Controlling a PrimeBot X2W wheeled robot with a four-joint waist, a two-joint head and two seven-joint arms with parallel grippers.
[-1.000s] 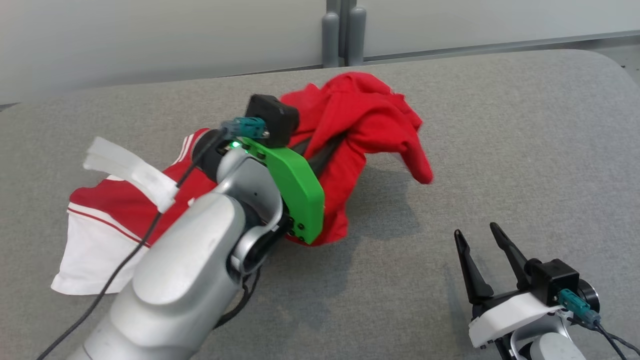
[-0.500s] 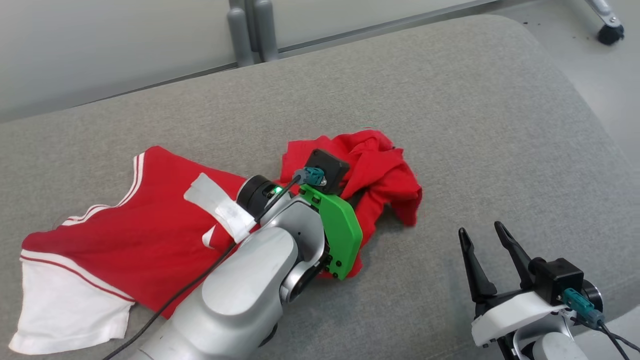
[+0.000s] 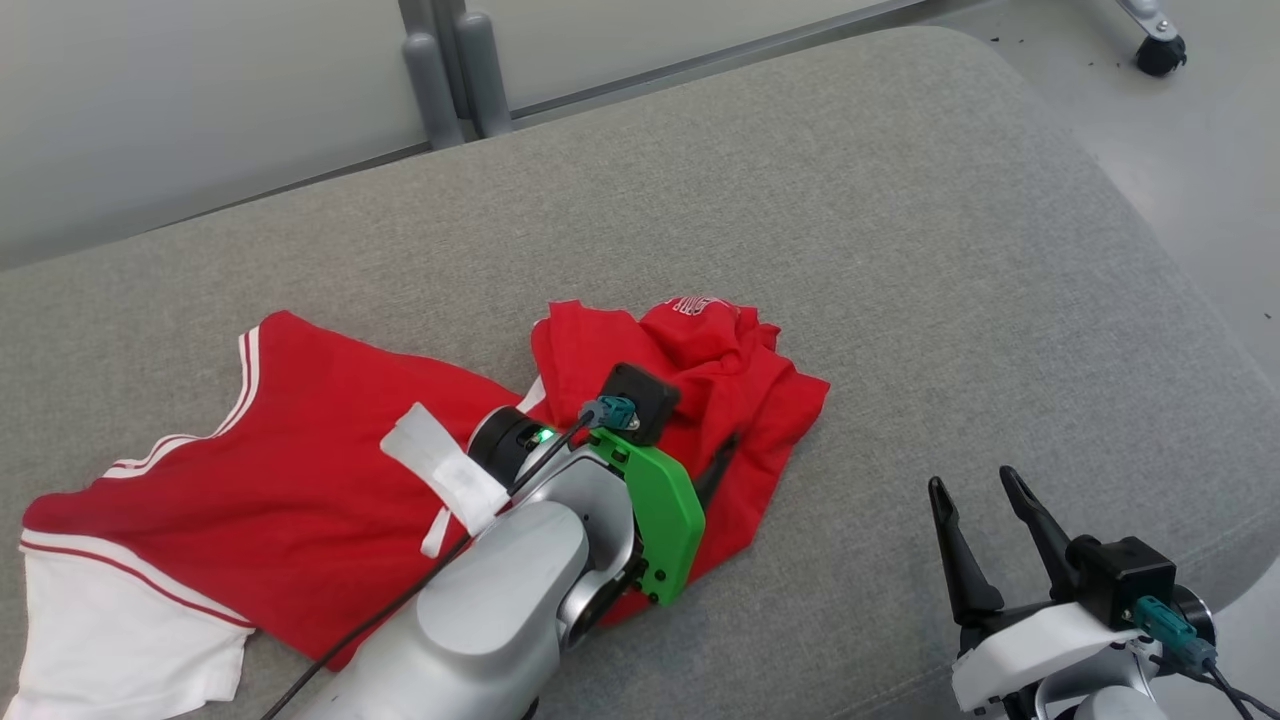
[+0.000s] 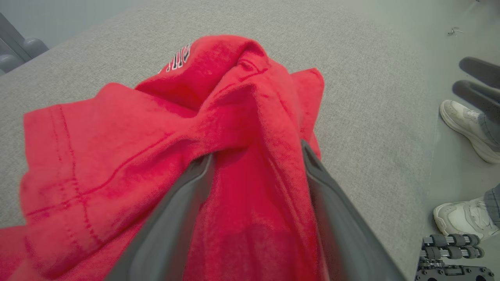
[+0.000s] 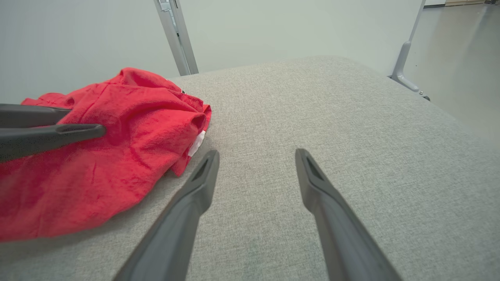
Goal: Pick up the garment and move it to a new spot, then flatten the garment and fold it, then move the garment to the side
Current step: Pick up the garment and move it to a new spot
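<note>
Your left claw point(image 4: 256, 151) has just let go; the garment point(image 3: 300, 470) lies bunched at its tips, so flattening comes next; right claw point(image 3: 972, 478) still open and empty

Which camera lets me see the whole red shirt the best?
The head view: the red garment lies spread over the grey cushion, white part included, though the left arm covers some. The left wrist view gives a close look at bunched folds; the right wrist view catches one crumpled end.

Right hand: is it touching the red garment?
Apart. The head view shows bare grey cushion between the right hand and the garment.
</note>
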